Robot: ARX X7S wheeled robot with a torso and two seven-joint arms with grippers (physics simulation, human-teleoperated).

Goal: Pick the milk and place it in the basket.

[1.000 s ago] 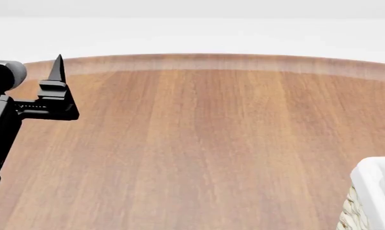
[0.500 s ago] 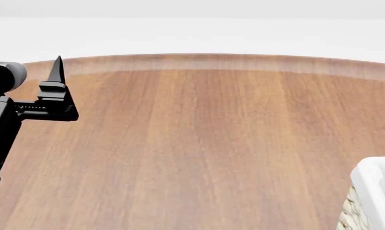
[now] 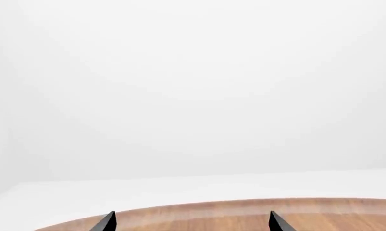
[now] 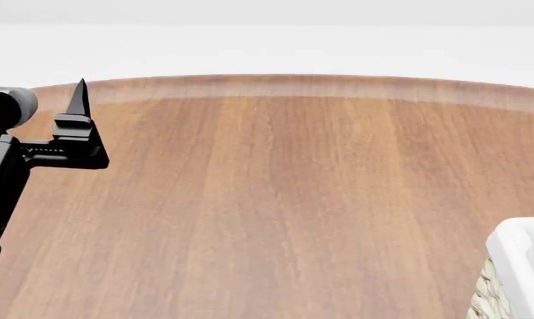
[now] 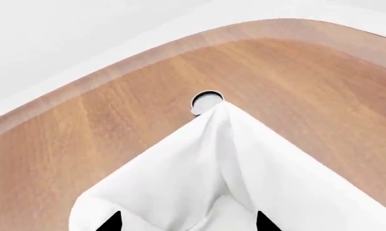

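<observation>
The milk is not in any view. The basket (image 4: 521, 262), woven wicker with a white cloth liner, shows only as a corner at the head view's lower right. In the right wrist view its liner (image 5: 199, 168) fills the lower middle, one corner pointing away. My right gripper (image 5: 187, 222) is open and empty above the liner; only its two black fingertips show. My left gripper (image 4: 33, 81) is open and empty, held above the table's far left, fingers pointing away. In the left wrist view the left gripper (image 3: 191, 222) shows two tips wide apart over the table's far edge.
The round wooden table (image 4: 284, 199) fills the head view, its curved far edge against a white background. In the right wrist view a small round dark-rimmed object (image 5: 205, 99) sits on the table just beyond the basket's corner, partly hidden by the liner.
</observation>
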